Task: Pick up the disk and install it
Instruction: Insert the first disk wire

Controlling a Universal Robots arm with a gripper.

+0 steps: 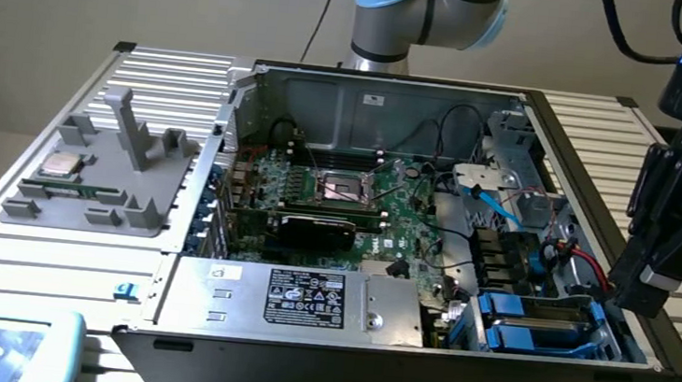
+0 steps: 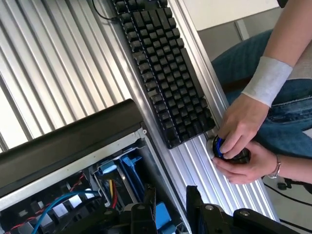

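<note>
No disk is seen lying inside the open computer case (image 1: 324,105), against the silver drive cage (image 1: 539,187) by the case's far wall. The gripper is hung over the case's wall on the exterior view's right, just above the blue drive brackets (image 1: 528,338) in the case's near corner. In the wrist view the two black fingers (image 2: 194,204) are shown a narrow way apart, and nothing is held between them.

One gripper and one case are counted. Inside the case, two blue brackets, one power supply box (image 1: 293,299) with a black-and-white sticker, one black expansion card (image 1: 312,230) and one processor socket (image 1: 344,188) can be made out. Outside the case, on the exterior view's left, one grey fixture tray (image 1: 172,189) is set on the slatted table (image 1: 34,255), and one square silver chip (image 1: 63,164) is laid on it. Beyond the case's rim in the wrist view, one black keyboard (image 2: 165,73) is laid on the table. Two hands (image 2: 241,129) of a person are closed around one round controller knob (image 2: 218,146).
</note>
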